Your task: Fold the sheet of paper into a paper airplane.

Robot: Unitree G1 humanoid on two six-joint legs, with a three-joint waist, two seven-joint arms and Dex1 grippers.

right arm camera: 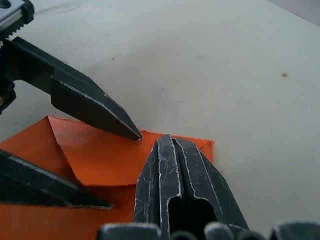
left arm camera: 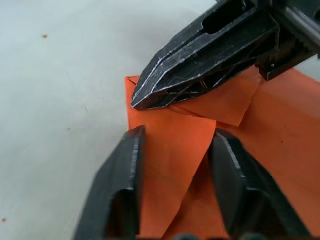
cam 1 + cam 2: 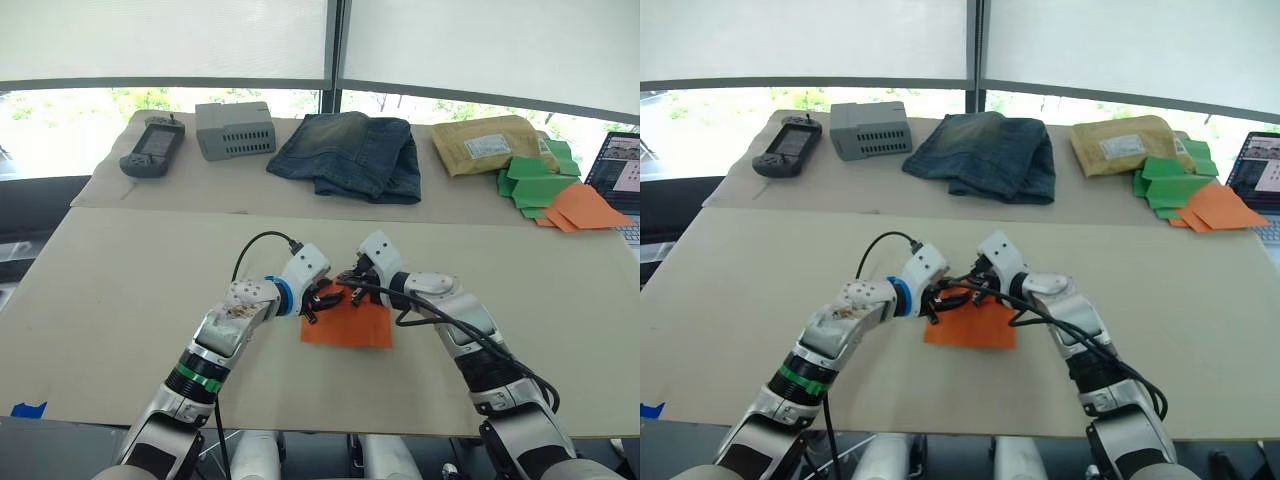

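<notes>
Lying flat on the tan surface (image 3: 120,300), the sheet of paper (image 3: 355,325) has a folded corner flap. Left gripper (image 2: 172,150) fingers stand apart over it; right gripper (image 1: 172,150) fingers press together on its edge at 12 o'clock.

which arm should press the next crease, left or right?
Probably the left. The right gripper is shut, tip down on the folded flap at the paper's far edge. The left gripper is open, straddling the flap, so it looks better for working the fold.
</notes>
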